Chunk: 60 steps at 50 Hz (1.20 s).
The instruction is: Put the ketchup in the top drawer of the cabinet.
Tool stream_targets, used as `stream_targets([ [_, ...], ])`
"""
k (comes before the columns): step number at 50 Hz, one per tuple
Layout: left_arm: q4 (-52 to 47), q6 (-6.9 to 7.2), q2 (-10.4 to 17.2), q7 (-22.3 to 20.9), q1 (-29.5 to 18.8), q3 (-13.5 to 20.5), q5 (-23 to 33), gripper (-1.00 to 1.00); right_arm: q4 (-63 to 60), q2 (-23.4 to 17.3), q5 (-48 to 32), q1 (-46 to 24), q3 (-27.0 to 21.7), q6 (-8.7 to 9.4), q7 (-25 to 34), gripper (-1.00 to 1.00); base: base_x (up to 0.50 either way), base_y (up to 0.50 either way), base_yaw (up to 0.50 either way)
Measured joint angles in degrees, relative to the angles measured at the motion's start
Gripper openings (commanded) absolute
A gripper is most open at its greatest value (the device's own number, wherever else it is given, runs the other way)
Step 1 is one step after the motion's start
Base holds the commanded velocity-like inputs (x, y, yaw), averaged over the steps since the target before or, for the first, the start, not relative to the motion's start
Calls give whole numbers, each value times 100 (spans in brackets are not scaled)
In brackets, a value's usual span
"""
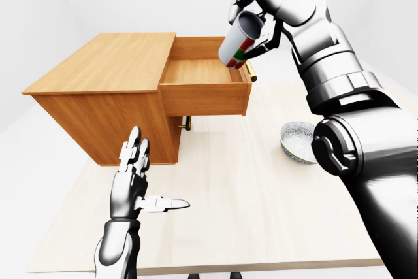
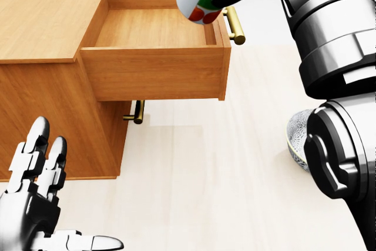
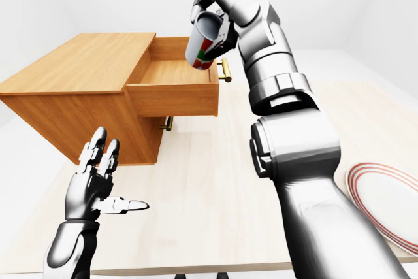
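Observation:
The ketchup (image 1: 238, 42) is a white bottle with a red and green label. My right hand (image 1: 251, 21) is shut on it and holds it tilted above the right end of the open top drawer (image 1: 202, 73) of the wooden cabinet (image 1: 104, 89). The drawer's inside is bare wood and has a brass handle (image 2: 235, 26) on its right face. My left hand (image 1: 140, 181) is open and empty, low over the table at the lower left, apart from the cabinet.
A speckled bowl (image 1: 297, 140) sits on the light wooden table (image 1: 248, 207) to the right of the drawer, partly behind my right arm. A red-rimmed white plate (image 3: 385, 200) lies at the table's right. A lower drawer's brass handle (image 2: 136, 113) shows under the open drawer.

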Motion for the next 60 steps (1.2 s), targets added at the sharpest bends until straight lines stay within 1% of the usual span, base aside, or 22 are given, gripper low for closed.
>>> stream_targets([
  [13,-82,89,2,3,-6,8,-7,100,48,79,42,16,-45,0,-173,-100,0,0,0],
  [18,-49,82,1,4,-28,13,-4,100,74,86,70,50,-81,0,-229,-100,0,0,0],
  [27,-53,140,9,16,-66,30,-10,100,122,101,110,136,-143,0,-322,-100,0,0,0],
  [31,-44,121,9,8,-60,36,-16,100,140,123,123,176,-164,0,-350,-100,0,0,0],
  [38,-108,172,13,-5,-51,60,-44,100,167,166,143,248,-197,0,-383,-100,0,0,0],
  [60,-164,197,3,-33,-25,68,-58,100,205,254,159,398,-243,0,-404,-100,0,0,0],
])
